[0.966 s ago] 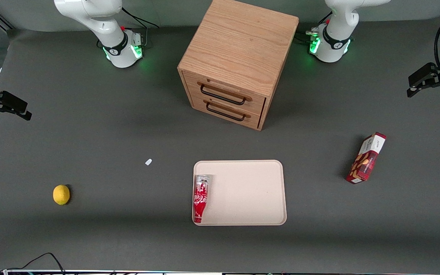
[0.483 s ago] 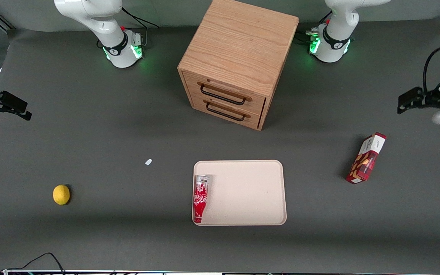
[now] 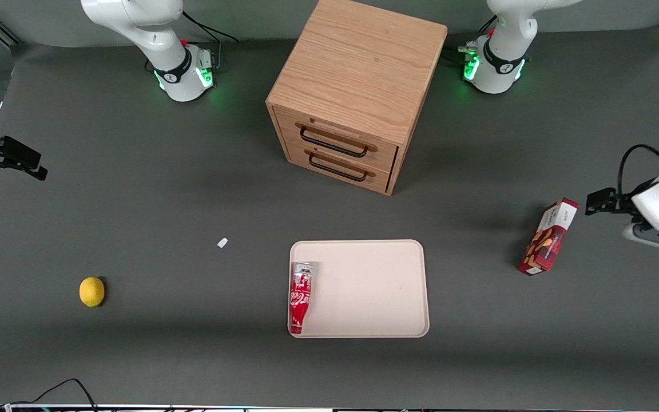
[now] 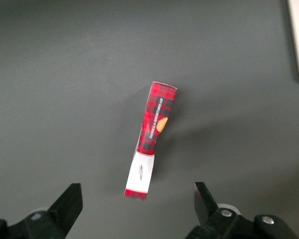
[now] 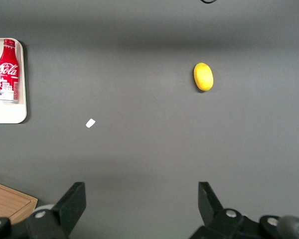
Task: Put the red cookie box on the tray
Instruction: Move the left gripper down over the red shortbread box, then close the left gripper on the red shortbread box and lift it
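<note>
Approach phase: left arm's black two-finger gripper (image 4: 134,209) has come down from its higher position near the working arm's table edge and still hangs well above the height of the slim dark-red cookie box (image 3: 548,236), not touching it. Fingers spread wide, nothing between them; in the wrist view the box (image 4: 150,139) lies in line with the gap, so alignment for a grasp looks nearly done, descent not yet.

Box position unchanged: lying on the dark grey table mat (image 3: 135,355), well apart from the flat beige tray with rounded corners (image 3: 375,269), toward the working arm's end.

Containers:
- tray holds one red-and-white Coca-Cola bottle-shaped can (image 3: 300,297), lying along the rim at the parked arm's end; rest of tray bare
- wooden two-drawer cabinet (image 3: 358,86), both drawers shut, contents not visible

Loose on mat: yellow lemon (image 3: 91,292), small white scrap (image 3: 222,242)
</note>
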You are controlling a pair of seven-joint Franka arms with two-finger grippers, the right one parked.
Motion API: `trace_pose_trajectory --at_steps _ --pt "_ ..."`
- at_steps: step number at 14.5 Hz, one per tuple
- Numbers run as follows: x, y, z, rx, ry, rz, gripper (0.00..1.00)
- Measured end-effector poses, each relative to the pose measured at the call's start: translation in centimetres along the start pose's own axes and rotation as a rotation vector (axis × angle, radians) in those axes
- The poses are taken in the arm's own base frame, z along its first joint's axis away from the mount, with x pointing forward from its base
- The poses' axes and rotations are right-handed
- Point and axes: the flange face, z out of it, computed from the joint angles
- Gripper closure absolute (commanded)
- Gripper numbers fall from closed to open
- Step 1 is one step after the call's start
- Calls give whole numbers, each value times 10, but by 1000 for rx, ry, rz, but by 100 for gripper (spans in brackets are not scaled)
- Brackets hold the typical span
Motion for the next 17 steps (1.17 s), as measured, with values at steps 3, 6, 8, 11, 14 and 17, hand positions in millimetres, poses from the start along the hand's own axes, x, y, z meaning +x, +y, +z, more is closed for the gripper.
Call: trace_pose_trajectory --at_steps 3,6,8,11,14,17 --pt "-5 4 58 10 32 3 0" --pt "-10 5 105 13 48 1 0" --pt "-10 5 130 13 55 2 0" --pt "-14 9 163 13 65 5 0" --pt "-20 13 185 17 81 7 24" --pt "-20 13 188 21 85 13 75"
